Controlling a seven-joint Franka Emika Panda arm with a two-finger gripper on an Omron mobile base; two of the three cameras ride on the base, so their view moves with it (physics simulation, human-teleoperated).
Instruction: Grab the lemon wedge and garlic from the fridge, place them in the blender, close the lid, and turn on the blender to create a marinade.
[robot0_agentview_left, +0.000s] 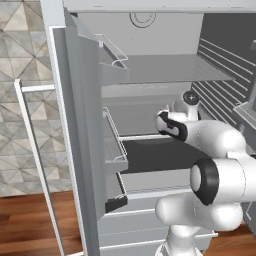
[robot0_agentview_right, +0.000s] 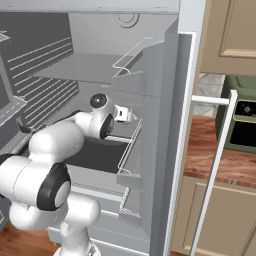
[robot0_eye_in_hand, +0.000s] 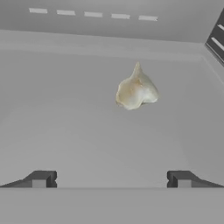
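Reaching into the open fridge (robot0_agentview_left: 75, 125), the white arm has its claw (robot0_eye_in_hand: 111, 179) over a grey shelf (robot0_eye_in_hand: 87, 131). The two dark tips stand wide apart and hold nothing. A small pale lump, the garlic (robot0_eye_in_hand: 136, 89), sits on the shelf ahead of the tips, a little to one side of the middle, and nothing touches it. From behind, the hand (robot0_agentview_right: 121, 113) is seen deep inside, past the door racks (robot0_agentview_right: 131, 150). The job looks like it is only starting. The door is open, but the garlic is not picked up yet. I cannot see the lemon wedge or the blender from here. Picking both bits up, dropping them in the jar, closing the lid and switching it on all look left to do.
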